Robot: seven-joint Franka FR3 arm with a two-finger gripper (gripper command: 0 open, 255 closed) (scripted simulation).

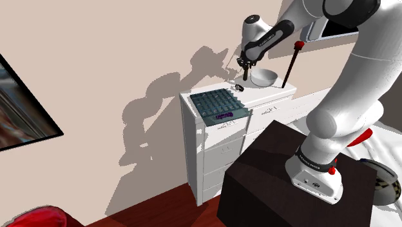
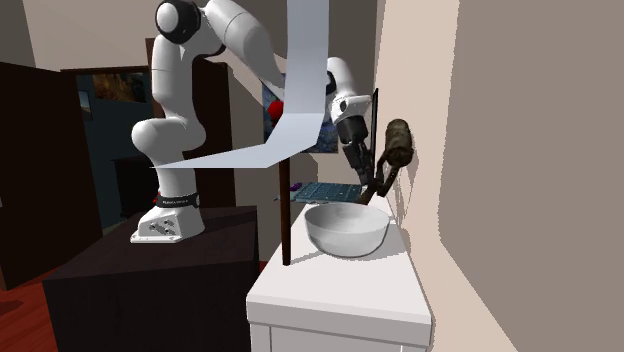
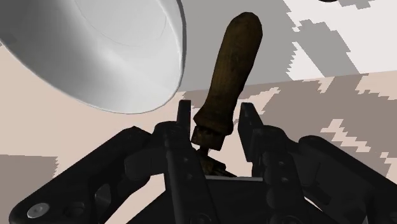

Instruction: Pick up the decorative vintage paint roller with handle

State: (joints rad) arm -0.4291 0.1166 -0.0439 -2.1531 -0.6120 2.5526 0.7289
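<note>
The paint roller has a brown wooden handle (image 3: 232, 70) and a dark drum (image 2: 398, 140) on a thin black frame. My gripper (image 3: 216, 119) is shut on it, the two black fingers (image 3: 184, 118) clasping the base of the handle. In the second exterior view the gripper (image 2: 365, 172) holds the roller above the back of the white dresser top (image 2: 340, 290), close to the wall and just behind the white bowl (image 2: 345, 230). In the shoulder view the gripper (image 1: 243, 64) hangs over the dresser beside the bowl (image 1: 264, 78).
A teal gridded pad (image 1: 219, 104) with a small purple item lies on the dresser's end towards the shoulder view's left. A thin dark rod with a red tip (image 1: 294, 63) stands next to the bowl. The beige wall is right behind. My dark stand (image 1: 290, 193) is beside the dresser.
</note>
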